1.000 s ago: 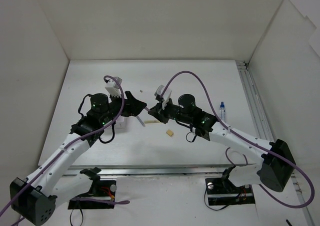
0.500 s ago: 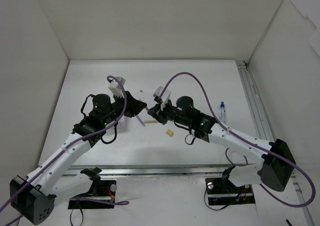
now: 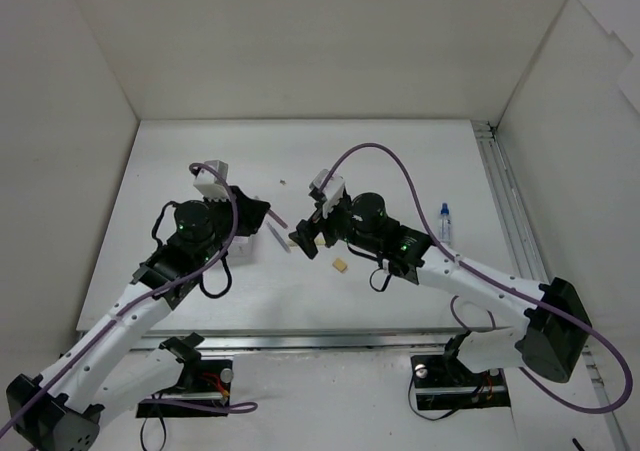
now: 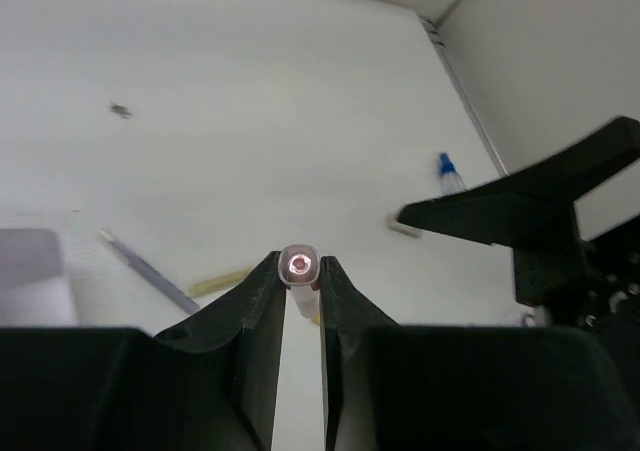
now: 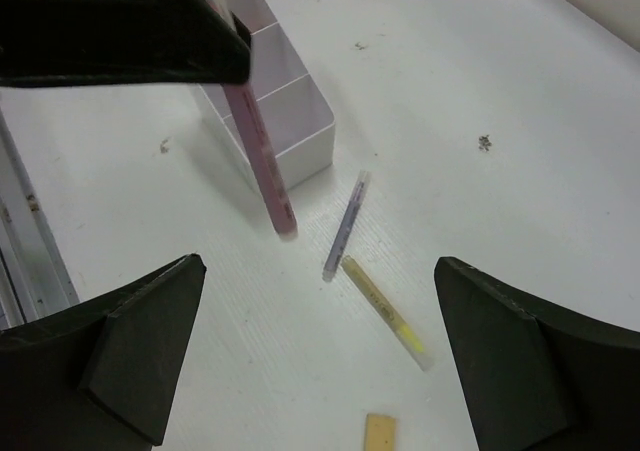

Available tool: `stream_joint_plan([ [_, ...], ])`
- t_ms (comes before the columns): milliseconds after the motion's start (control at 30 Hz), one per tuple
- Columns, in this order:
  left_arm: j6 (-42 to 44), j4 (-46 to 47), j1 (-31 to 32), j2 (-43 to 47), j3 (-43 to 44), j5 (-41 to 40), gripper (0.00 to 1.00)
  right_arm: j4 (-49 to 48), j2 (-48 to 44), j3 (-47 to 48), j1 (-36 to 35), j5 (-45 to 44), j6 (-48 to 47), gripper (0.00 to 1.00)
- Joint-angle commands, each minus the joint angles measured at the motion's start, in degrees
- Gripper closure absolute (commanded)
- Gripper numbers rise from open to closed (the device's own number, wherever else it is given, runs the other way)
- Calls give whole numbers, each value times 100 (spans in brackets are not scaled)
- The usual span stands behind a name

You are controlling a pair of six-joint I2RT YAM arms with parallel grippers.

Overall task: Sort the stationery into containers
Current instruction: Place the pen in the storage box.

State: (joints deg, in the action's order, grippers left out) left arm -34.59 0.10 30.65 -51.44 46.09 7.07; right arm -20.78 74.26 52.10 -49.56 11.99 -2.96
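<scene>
left arm holds the pink pen, right hand spread wide

my left gripper [image 4: 300, 281] is clamped on the pink-red pen [image 5: 262, 166]. in the left wrist view i see the pen end-on at bottom centre, pinched between both fingers. in the right wrist view it hangs tilted, upper left of centre, just beside the white box [image 5: 285, 111]. my right gripper [image 5: 318, 271] stands wide apart with nothing in it. on the table [image 5: 520, 171], mid-frame, lie the purple pen [image 5: 347, 226] and the yellow pen [image 5: 385, 311], their ends close together. the tan eraser [image 5: 379, 436] sits at the bottom edge.
</scene>
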Motion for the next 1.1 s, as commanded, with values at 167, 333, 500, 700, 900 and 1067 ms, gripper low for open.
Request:
stream_joint_plan([
  [167,698,-792,-470,503,401,-3053,100,206,-631,-58,-1,-2671,832,2],
  [333,971,-862,-1333,425,357,-3212,100,634,-1193,-340,174,-3123,1122,2],
  [500,1480,-336,-1764,65,156,-3431,100,829,-1642,-736,368,-3115,1062,2],
  [700,1535,324,-2090,-673,146,-3106,100,1172,-1853,-806,430,-3106,991,2],
  [900,1332,201,-2283,-1228,217,-3336,100,1137,-2108,-1078,465,-3186,1043,2],
  [1067,1271,35,-2283,-1237,304,-2808,70,1304,-1925,-1044,465,-2834,964,2],
])
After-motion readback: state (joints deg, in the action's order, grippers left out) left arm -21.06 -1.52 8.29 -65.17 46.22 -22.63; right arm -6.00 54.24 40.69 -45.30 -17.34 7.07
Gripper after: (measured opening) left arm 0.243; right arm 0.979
